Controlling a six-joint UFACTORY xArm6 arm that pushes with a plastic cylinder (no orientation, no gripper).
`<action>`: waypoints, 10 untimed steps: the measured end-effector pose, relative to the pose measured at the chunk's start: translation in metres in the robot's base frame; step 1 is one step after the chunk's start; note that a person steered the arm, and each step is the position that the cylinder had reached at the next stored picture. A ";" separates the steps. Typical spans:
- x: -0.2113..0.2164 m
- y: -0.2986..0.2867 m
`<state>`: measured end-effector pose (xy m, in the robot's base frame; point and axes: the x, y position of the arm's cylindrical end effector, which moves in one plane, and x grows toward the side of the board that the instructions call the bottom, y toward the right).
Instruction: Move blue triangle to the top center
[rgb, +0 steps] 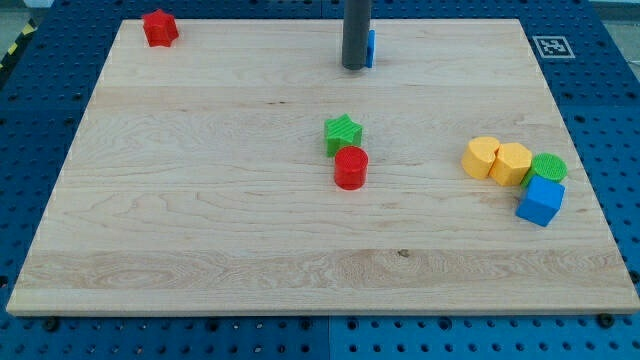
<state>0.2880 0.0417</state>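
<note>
Nearest the view's bottom sits the blue cube (540, 201), touching a green round block (549, 166) with two yellow blocks (497, 160) nearby. In the middle, a red cylinder (351, 168) touches a green star (342, 133). Far off at the top left is a red block (159, 27). My tip (354, 66) has no jaws; it is just a rod. The blue triangle (370, 48) peeks out right behind it, on its right side, touching or nearly so. I think it is already about top center.
</note>
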 end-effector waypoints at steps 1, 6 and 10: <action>0.006 0.000; -0.040 0.032; -0.091 0.034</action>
<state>0.1969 0.0760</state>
